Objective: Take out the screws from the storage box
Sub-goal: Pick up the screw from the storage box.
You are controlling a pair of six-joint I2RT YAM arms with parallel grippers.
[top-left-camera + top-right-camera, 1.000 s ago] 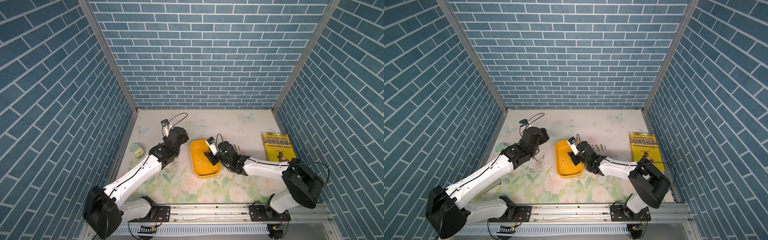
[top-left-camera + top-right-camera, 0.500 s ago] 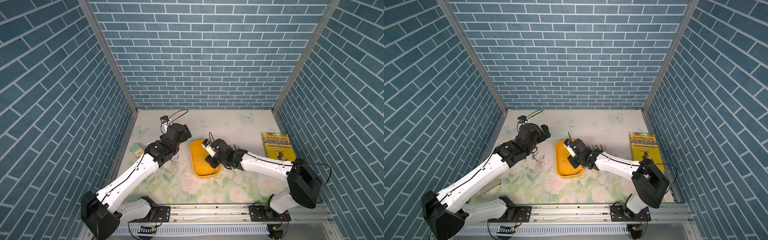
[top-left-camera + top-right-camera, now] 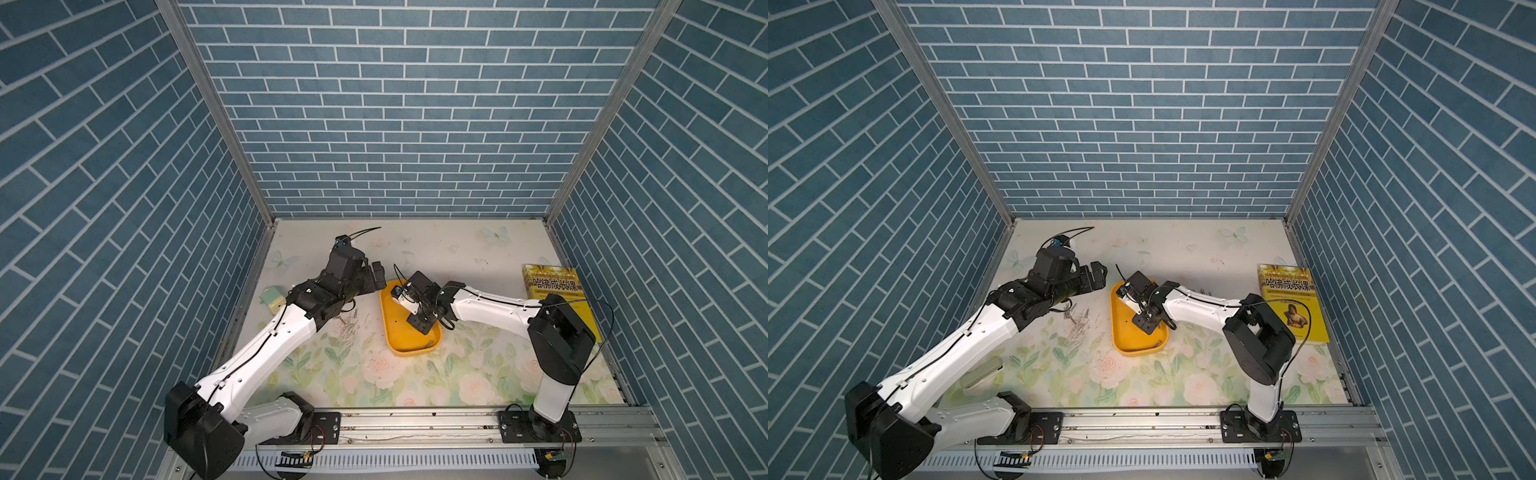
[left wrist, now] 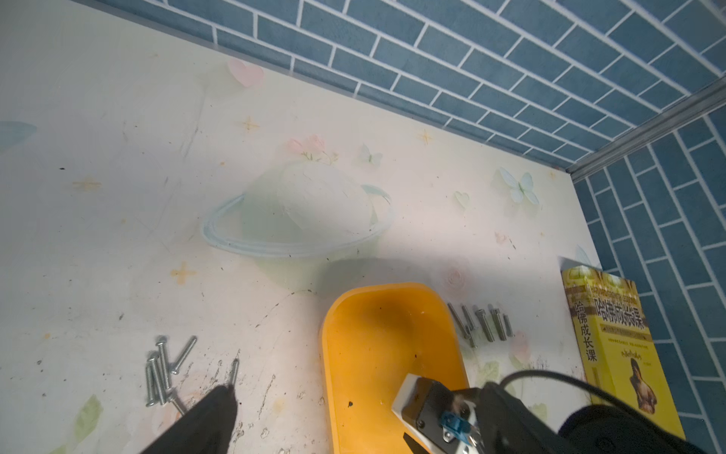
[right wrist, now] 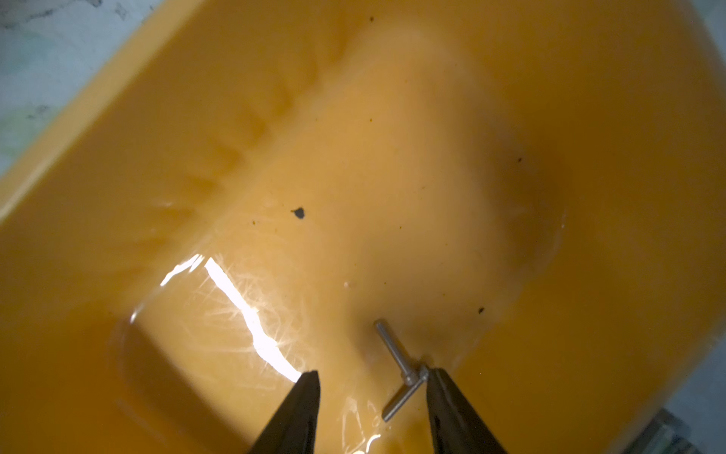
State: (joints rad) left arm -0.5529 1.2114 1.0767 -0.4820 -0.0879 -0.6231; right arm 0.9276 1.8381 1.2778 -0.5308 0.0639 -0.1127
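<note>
Box (image 3: 398, 332) nearly clear: right gripper (image 5: 371, 373) at the last two screws (image 5: 396, 351), left gripper (image 3: 374, 277) empty.
Box sits mid-frame in both top views. The two screws lie crossed in its lower right corner in a top view (image 3: 430, 343). The right gripper dips inside, jaws about half open and clamping nothing. One jaw tip is at the crossing, touching or just short, cannot tell. Half width probably suits a thin rod and clears the low walls. The left gripper hangs left of the box, jaws fully apart and holding nothing, near a loose pile (image 4: 161, 369) on the surface, which looks like its drop spot. A tidier row (image 4: 484, 326) lies on the box's other side, toward the book (image 4: 620, 338), likely the right arm's drop spot.
</note>
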